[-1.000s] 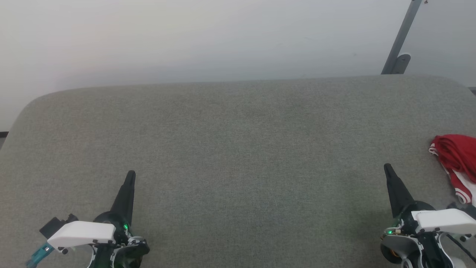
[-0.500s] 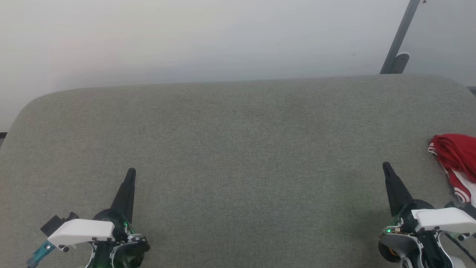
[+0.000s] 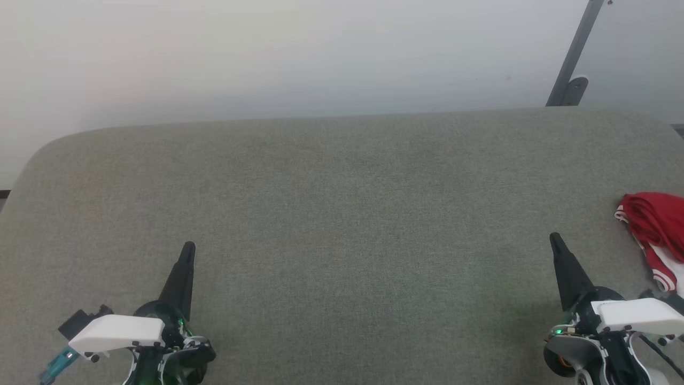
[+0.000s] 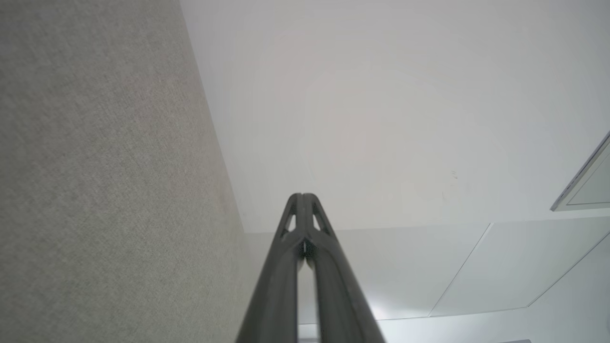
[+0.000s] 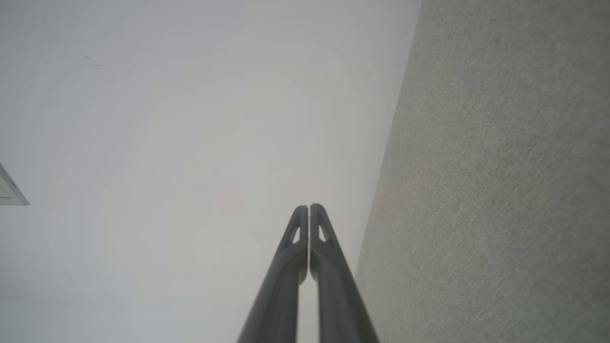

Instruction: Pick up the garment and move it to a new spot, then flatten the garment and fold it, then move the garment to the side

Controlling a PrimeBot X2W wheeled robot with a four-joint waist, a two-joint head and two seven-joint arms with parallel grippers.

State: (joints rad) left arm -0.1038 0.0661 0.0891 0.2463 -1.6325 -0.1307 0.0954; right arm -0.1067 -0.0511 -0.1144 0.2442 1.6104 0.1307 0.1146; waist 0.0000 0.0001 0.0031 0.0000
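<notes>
Fingers of left gripper [image 3: 187, 249]: pressed together, holding nothing. Fingers of right gripper [image 3: 555, 239]: likewise closed, empty. Both grippers hover low over the grey fabric surface [image 3: 342, 214]. Garment [image 3: 653, 227]: red with white striped trim, bunched at the surface's right edge, near the right gripper, not touching it.

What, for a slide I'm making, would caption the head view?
Left gripper and right gripper shut and empty above a grey fabric surface; garment bunched at far right.
</notes>
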